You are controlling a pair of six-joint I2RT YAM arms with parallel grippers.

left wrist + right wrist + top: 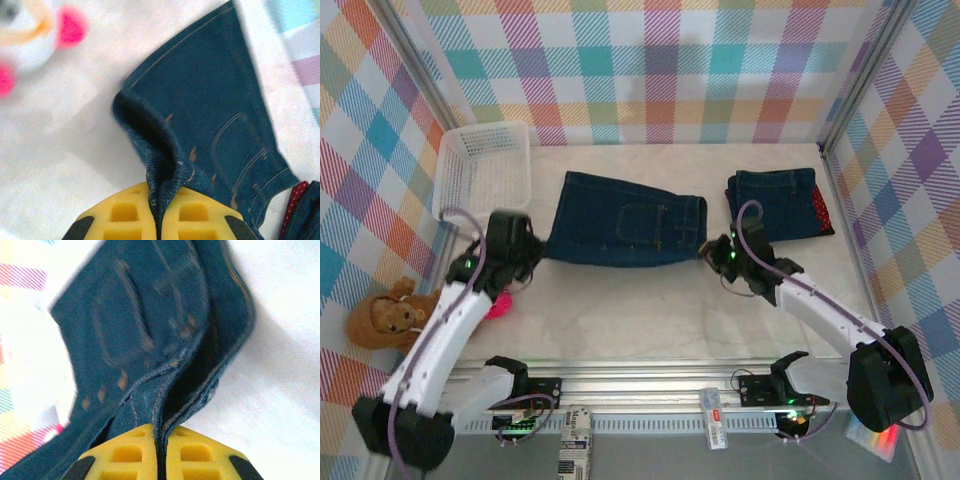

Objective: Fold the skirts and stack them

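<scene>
A dark blue denim skirt (625,232) lies spread across the middle of the table. My left gripper (532,262) is shut on its near left corner; the left wrist view shows the yellow pads (125,215) of that gripper (159,212) pinching a bunched fold of the denim skirt (210,100). My right gripper (712,252) is shut on the near right corner, and in the right wrist view its gripper (159,452) clamps the stitched edge of the denim skirt (150,315). At the back right a folded denim skirt (775,203) rests on a red dotted skirt (823,215).
A white mesh basket (485,165) stands at the back left. A brown plush toy (385,318) sits left of the left arm, with a pink one (500,303) partly under it. Plaid walls enclose the table on three sides.
</scene>
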